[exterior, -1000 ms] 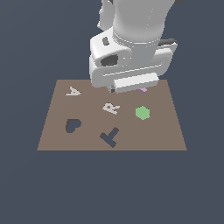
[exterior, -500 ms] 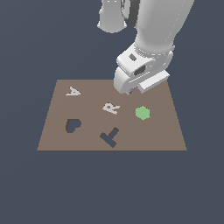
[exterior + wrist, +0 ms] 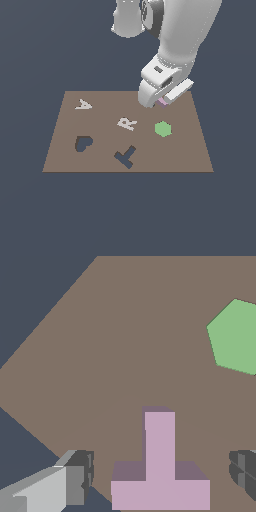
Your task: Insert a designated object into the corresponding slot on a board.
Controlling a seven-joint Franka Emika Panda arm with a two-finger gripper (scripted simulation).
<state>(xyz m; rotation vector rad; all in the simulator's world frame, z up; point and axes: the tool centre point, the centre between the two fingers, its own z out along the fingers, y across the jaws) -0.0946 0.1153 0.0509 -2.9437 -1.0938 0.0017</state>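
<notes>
The designated object, a pale pink T-shaped piece, lies flat on the brown board near its back right corner. In the exterior view only a pink sliver of it shows under the hand. My gripper is low over it and open. One grey finger stands on each side of the crossbar, each with a small gap to the piece. The slot, a dark tilted T cutout, is near the front edge of the board, well apart from the gripper.
A green hexagon sits just in front of the gripper, also seen in the wrist view as the hexagon. A whitish R, an A and a dark heart cutout lie toward the exterior view's left.
The arm has swung toward the exterior view's right, turned its hand and come down to the board's back right corner over the pink piece.
</notes>
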